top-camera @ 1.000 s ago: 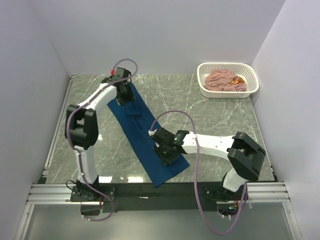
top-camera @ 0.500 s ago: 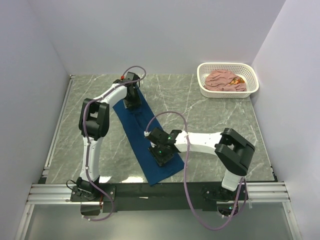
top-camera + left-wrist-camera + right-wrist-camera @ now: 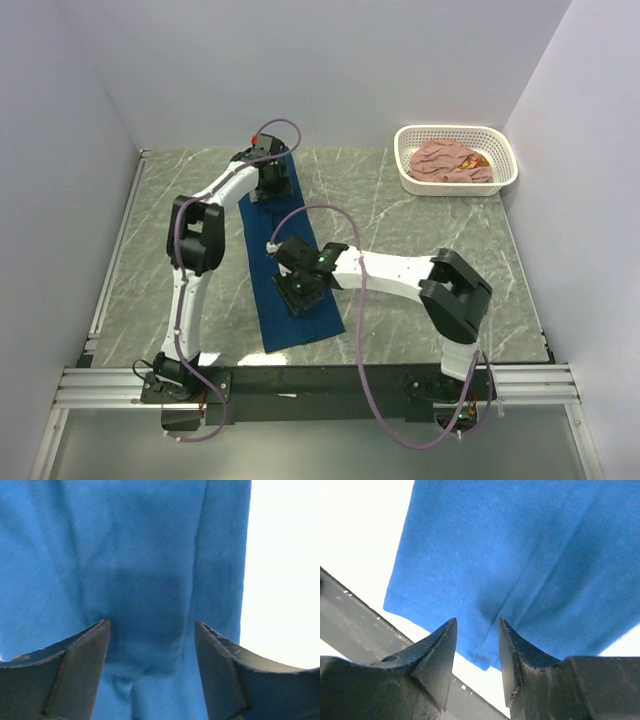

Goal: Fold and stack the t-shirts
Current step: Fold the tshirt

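L gripper hangs over the far end of the navy tee, jaws wide apart and holding nothing. The tee lies left of centre as a long narrow strip running far to near, so prob. folded lengthwise only; R gripper is over its near half, jaws part-open, nothing pinched. Pink tee sits bunched in the basket far right: cross-folds, pink and stacking are all left.

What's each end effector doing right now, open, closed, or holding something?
Left end effector: open, over the navy t-shirt, holding nothing.
Right end effector: partly open, holding nothing.
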`<state>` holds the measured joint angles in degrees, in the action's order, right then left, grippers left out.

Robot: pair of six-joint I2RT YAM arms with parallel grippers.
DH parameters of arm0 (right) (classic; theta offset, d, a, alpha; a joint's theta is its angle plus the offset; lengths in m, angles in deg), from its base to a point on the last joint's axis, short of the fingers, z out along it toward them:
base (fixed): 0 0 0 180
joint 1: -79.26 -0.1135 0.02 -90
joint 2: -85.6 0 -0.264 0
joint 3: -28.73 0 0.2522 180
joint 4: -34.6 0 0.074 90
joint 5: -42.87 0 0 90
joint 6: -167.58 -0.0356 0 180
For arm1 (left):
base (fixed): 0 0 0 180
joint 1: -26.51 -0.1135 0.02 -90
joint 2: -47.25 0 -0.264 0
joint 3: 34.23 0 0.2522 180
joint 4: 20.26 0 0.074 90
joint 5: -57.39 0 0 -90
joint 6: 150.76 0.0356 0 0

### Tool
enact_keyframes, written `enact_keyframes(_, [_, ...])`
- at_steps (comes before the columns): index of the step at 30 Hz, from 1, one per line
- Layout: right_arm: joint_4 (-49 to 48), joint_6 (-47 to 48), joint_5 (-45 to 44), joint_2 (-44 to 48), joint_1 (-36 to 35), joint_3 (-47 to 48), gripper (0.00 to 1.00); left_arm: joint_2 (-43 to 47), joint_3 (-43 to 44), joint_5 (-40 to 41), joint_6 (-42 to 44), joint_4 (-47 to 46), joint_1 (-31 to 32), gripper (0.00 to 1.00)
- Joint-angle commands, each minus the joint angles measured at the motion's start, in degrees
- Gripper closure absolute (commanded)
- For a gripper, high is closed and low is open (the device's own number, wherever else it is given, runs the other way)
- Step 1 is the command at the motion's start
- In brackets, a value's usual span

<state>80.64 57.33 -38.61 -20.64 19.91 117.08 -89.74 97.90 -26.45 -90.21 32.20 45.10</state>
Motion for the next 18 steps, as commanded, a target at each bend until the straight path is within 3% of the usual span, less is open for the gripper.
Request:
enact_keyframes(1, [1.66, -2.33, -3.32, 8.3, 0.81, -1.88, 0.53, 13.04, -5.92, 3.33, 1.94, -3.62, -0.31, 0.23])
enact_keyframes(6, [1.74, -6.11, -7.37, 16.57, 4.42, -10.15, 0.49, 29.28, -14.99, 7.99, -0.69, -2.58, -0.31, 0.07])
enact_keyframes(9, [1.83, -8.39, -8.33, 21.5, 7.14, -15.95, 0.45, 39.2, -25.94, 9.84, -3.06, -2.66, -0.48, 0.11])
enact_keyframes(10, [1.92, -9.01, -9.56, 23.86, 7.67, -18.4, 0.38, 41.95, -28.95, 10.02, -3.33, -3.45, -0.48, 0.11])
enact_keyframes(13, [1.04, -10.95, -10.45, 28.08, 8.64, -22.99, 0.3, 51.98, -40.38, 11.77, -4.99, -2.59, -0.48, 0.06])
enact_keyframes(18, [-1.24, -12.7, -8.69, 29.86, 8.82, -27.38, 0.3, 62.25, -54.6, 12.13, -11.58, 6.2, 2.14, 0.08])
